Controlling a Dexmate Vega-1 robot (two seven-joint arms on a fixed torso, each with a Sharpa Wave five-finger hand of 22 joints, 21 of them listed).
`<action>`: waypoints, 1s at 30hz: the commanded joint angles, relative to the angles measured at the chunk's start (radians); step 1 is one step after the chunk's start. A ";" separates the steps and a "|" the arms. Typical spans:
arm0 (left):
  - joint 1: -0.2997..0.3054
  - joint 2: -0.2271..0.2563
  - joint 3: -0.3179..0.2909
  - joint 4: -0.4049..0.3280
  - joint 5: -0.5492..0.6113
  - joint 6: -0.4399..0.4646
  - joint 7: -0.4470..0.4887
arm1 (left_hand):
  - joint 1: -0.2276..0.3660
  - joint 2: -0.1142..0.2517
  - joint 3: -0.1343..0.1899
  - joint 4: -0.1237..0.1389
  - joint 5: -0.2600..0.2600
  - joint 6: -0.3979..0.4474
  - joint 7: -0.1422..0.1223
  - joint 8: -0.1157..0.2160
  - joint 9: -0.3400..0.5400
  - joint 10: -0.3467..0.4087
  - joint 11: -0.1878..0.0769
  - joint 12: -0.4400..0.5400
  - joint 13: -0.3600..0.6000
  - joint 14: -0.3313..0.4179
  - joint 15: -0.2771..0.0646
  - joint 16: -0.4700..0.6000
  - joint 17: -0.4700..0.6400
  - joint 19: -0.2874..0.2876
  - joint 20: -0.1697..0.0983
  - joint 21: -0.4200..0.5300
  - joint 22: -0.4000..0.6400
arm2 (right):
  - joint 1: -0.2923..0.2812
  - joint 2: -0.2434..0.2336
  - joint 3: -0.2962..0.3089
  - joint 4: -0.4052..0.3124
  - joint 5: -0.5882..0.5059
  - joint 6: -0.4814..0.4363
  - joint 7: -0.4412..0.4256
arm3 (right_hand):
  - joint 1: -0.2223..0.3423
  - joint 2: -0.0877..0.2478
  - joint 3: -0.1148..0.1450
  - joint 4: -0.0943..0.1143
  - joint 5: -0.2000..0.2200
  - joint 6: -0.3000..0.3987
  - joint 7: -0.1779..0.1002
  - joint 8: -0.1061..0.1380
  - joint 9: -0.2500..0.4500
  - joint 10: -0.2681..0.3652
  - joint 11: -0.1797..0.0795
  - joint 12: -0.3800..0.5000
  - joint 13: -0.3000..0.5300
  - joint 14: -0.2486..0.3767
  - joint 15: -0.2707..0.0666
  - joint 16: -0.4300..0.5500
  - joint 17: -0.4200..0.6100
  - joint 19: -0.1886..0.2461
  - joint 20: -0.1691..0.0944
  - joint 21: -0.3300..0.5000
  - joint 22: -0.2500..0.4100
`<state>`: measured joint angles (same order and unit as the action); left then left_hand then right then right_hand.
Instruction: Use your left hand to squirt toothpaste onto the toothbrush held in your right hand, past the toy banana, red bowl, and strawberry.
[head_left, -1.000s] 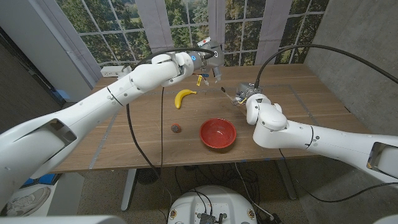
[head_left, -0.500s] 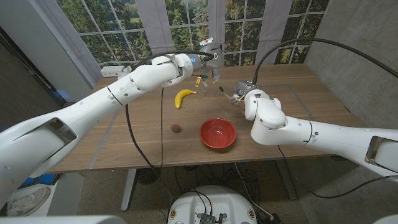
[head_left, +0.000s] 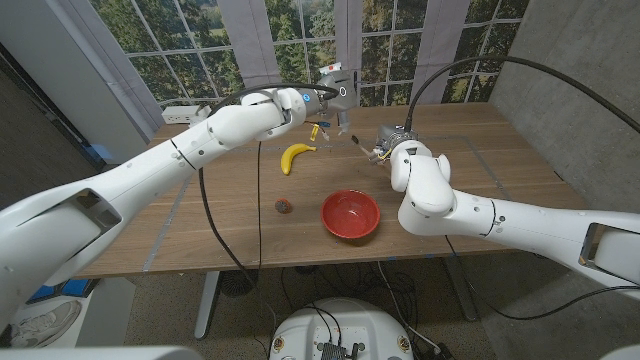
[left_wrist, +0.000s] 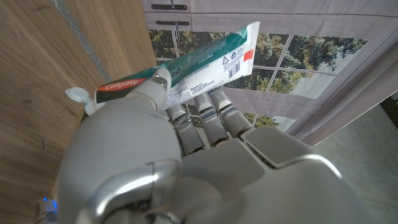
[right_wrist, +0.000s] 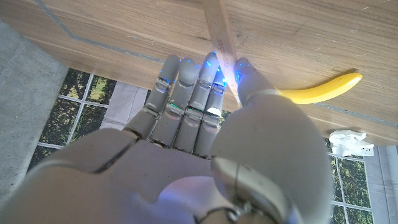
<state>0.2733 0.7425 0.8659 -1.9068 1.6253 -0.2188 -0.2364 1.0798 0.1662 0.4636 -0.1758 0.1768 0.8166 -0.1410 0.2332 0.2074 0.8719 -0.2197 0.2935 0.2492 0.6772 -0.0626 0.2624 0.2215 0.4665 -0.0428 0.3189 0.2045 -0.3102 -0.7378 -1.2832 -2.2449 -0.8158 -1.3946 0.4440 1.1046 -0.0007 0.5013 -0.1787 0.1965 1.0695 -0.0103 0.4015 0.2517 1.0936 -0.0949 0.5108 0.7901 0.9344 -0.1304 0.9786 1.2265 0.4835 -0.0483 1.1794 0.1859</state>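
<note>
Your left hand (head_left: 338, 92) is gripping the toothpaste tube (left_wrist: 180, 68), its fingers (left_wrist: 208, 109) wrapped around the tube's middle with the thumb pressing across the label, and the white cap end (left_wrist: 78, 94) is sticking out beyond the thumb toward the bench (head_left: 240, 215). The flip cap looks open, though that is hard to confirm. Just to the right of those fingers, your right hand (head_left: 395, 148) is pinching the toothbrush (right_wrist: 224, 43), fingers pressed together around the pale handle, the brush end (head_left: 357, 146) reaching toward the tube.

The nozzle and bristles are sitting near each other but apart, so squeezing now would likely drop paste onto the bench instead of the bristles. Gripping mid-tube may also push paste toward the crimped tail. The thin handle could twist in your right fingers if the nozzle is pressing on it.

Below and left of your left fingers, the toy banana (head_left: 295, 155) is lying on the bench. Nearer you are the strawberry (head_left: 284, 207) and the red bowl (head_left: 350, 214), both well clear of the meeting point. Nothing is standing between nozzle and bristles.
</note>
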 joint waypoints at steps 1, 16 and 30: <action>-0.014 -0.002 0.015 0.032 -0.004 -0.003 0.049 | 0.015 0.000 -0.006 -0.002 0.007 0.015 -0.002 0.006 0.002 0.014 -0.001 0.007 0.006 0.011 -0.179 0.004 0.005 -0.003 -0.036 0.007 0.003 | 0.019 -0.008 -0.023 -0.022 -0.023 -0.001 0.009 | 0.038 0.038 0.019 0.008 0.005 0.003 0.003 0.001 0.006 0.051 -0.042 0.005 0.003 -0.004 -0.091 0.005 0.003 0.001 -0.002 0.009 0.003; -0.026 -0.001 0.036 0.089 -0.005 0.014 0.201 | 0.055 0.006 -0.011 -0.001 0.006 0.092 0.009 0.032 0.008 0.113 -0.002 0.054 0.042 0.096 -0.180 0.046 0.037 0.008 -0.051 0.027 0.005 | 0.052 0.026 -0.095 0.020 -0.223 -0.001 0.178 | 0.037 0.036 0.021 0.008 0.006 0.001 0.003 -0.002 0.010 0.053 -0.043 0.004 0.004 -0.009 -0.090 0.009 0.003 -0.001 -0.001 0.018 0.001; -0.045 -0.003 0.050 0.113 -0.036 -0.003 0.220 | 0.066 0.001 -0.015 -0.004 0.006 0.099 0.008 0.033 0.009 0.124 -0.002 0.060 0.051 0.103 -0.181 0.051 0.044 0.009 -0.054 0.032 0.006 | 0.010 0.081 -0.077 0.087 -0.482 0.020 0.340 | 0.037 0.036 0.023 0.008 0.008 0.004 0.001 -0.003 0.013 0.051 -0.043 0.003 0.008 -0.009 -0.091 0.014 0.002 -0.004 0.000 0.026 0.000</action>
<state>0.2407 0.7410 0.9058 -1.8137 1.6116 -0.2092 -0.0403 1.1341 0.1672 0.4525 -0.1788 0.1777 0.9025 -0.1338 0.2593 0.2118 0.9687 -0.2090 0.3485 0.2831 0.7684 -0.0819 0.3041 0.2619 0.4666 -0.0429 0.3448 0.2071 -0.2606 -0.6965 -1.3802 -2.2070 -1.1108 -1.3939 0.6760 1.1046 -0.0008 0.5018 -0.1792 0.2005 1.0675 -0.0088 0.3924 0.2589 1.0935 -0.0949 0.5099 0.7946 0.9270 -0.1304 0.9876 1.2267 0.4836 -0.0482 1.1996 0.1863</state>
